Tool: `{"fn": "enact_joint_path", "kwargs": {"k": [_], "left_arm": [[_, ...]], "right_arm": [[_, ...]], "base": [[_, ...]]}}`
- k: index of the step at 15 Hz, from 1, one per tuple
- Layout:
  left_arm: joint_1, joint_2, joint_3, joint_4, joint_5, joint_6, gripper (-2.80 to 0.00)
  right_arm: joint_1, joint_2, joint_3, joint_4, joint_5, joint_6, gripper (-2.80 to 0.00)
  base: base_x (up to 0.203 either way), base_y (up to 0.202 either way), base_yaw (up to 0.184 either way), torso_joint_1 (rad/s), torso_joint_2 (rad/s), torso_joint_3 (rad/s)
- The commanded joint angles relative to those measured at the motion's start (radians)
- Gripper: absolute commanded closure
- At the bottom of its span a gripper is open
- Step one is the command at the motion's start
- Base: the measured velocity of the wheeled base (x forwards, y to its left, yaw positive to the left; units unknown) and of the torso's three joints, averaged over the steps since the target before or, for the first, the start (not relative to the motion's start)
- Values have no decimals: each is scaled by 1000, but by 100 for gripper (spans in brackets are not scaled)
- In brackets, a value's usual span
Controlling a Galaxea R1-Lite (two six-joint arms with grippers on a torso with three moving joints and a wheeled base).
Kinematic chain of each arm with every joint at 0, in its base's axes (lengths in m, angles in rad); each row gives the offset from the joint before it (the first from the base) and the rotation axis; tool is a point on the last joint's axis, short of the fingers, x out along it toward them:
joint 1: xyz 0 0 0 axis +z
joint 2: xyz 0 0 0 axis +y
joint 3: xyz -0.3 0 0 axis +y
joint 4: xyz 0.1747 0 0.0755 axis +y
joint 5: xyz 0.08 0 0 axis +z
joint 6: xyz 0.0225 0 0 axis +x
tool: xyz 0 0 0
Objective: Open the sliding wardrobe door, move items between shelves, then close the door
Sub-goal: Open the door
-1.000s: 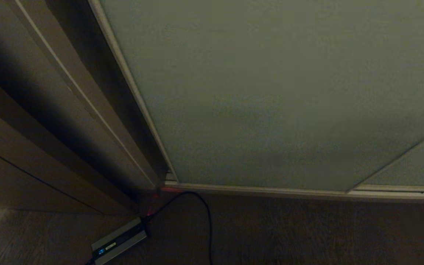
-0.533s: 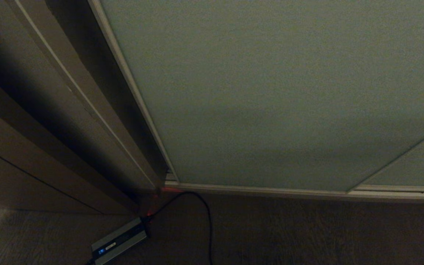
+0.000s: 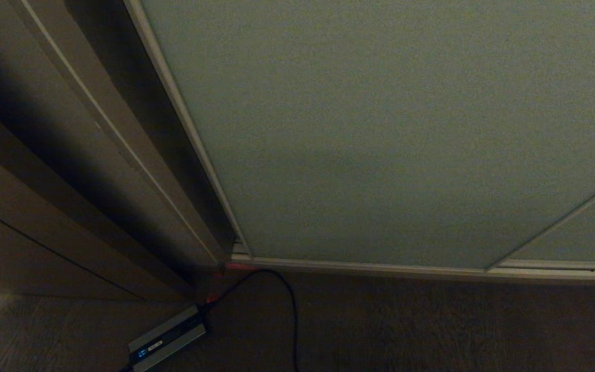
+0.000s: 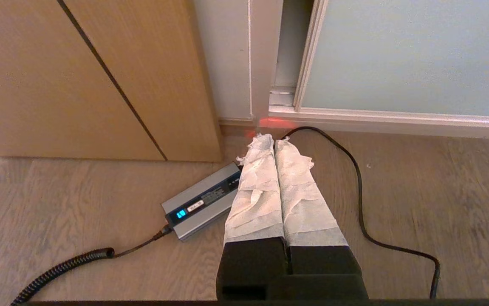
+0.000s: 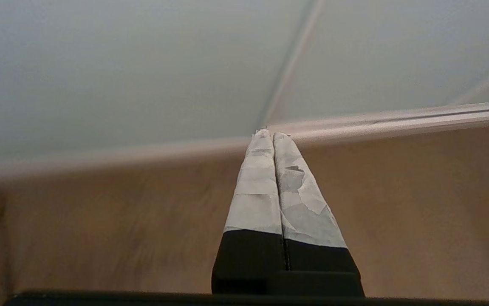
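The sliding wardrobe door [image 3: 390,129] is a pale grey-green panel with a thin beige frame, and it fills most of the head view. It covers the wardrobe, so the items and the shelves are hidden. Neither arm shows in the head view. My left gripper [image 4: 273,138] is shut and empty, its tape-wrapped fingers low over the floor and pointing at the door's [image 4: 405,55] bottom left corner. My right gripper [image 5: 271,134] is also shut and empty, and it points at the bottom rail of the door [image 5: 121,63] near the seam with a second panel.
Brown wooden panelling [image 3: 44,155] stands left of the door. A grey charger box [image 3: 167,338] lies on the wooden floor, with a black cable [image 3: 292,310] running past it. In the left wrist view a coiled cable [image 4: 66,267] leads away from the box [image 4: 204,199]. A second door panel [image 3: 581,232] overlaps at the right.
The dark shading on the lower part of the door has lightened. Nothing else in the head view has moved.
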Motion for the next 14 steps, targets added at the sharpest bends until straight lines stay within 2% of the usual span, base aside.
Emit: {"fn": "enact_joint_path", "kwargs": {"k": [1, 3, 5, 6, 8, 9, 10, 11, 12, 14], "left_arm": [[0, -2, -1, 0, 0, 0, 0], [0, -2, -1, 0, 0, 0, 0], [0, -2, 1, 0, 0, 0, 0], [0, -2, -1, 0, 0, 0, 0], [0, -2, 1, 0, 0, 0, 0], [0, -2, 1, 0, 0, 0, 0], [0, -2, 1, 0, 0, 0, 0], [0, -2, 1, 0, 0, 0, 0], [0, -2, 1, 0, 0, 0, 0], [0, -2, 1, 0, 0, 0, 0]], "right_arm": [[42, -205, 51, 102, 13, -3, 0], [87, -330, 110, 234, 32, -10, 0], [107, -461, 185, 261, 58, -46, 0], [113, -508, 232, 238, 83, -67, 0], [119, -518, 312, 71, 139, -66, 0], [120, -517, 316, 76, 153, -59, 0], [122, -516, 321, 149, 167, -57, 0], [123, -515, 326, 181, 179, -82, 0], [123, -514, 326, 186, 180, -108, 0], [123, -514, 325, 184, 178, -81, 0]], "base": [[0, 0, 0, 0, 0, 0], [0, 0, 0, 0, 0, 0], [0, 0, 0, 0, 0, 0], [0, 0, 0, 0, 0, 0], [0, 0, 0, 0, 0, 0], [0, 0, 0, 0, 0, 0], [0, 0, 0, 0, 0, 0], [0, 0, 0, 0, 0, 0], [0, 0, 0, 0, 0, 0], [0, 0, 0, 0, 0, 0]]}}
